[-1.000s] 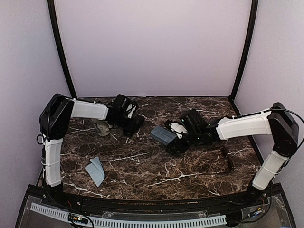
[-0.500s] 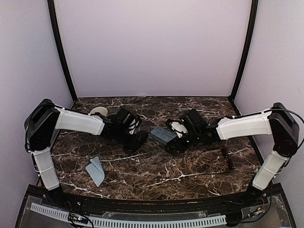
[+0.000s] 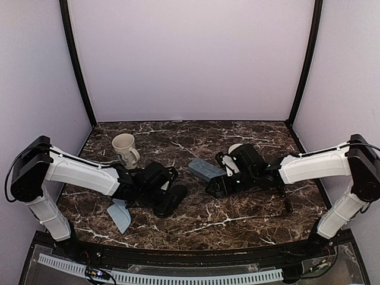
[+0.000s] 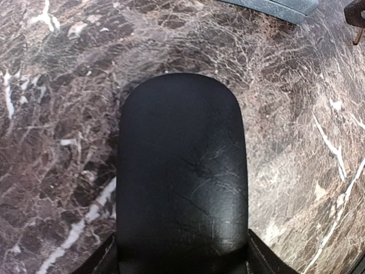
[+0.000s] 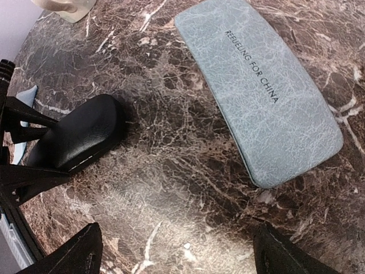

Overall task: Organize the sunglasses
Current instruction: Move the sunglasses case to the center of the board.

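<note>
One leathery black oblong case (image 4: pixel 179 171) | left fingers (image 3: pixel 163 193) clamp it; right fingers (image 3: pixel 215 187) wide — empty

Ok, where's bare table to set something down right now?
Free: the near strip between the black case and the sunglasses; also the far strip right of the mug. Crowded: mid-table, where the blue-grey case lies by the left gripper and right gripper.

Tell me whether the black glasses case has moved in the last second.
Yes. The black case, held by the left gripper, has come toward the near edge, now sitting nearer than the unmoved blue-grey case.
</note>
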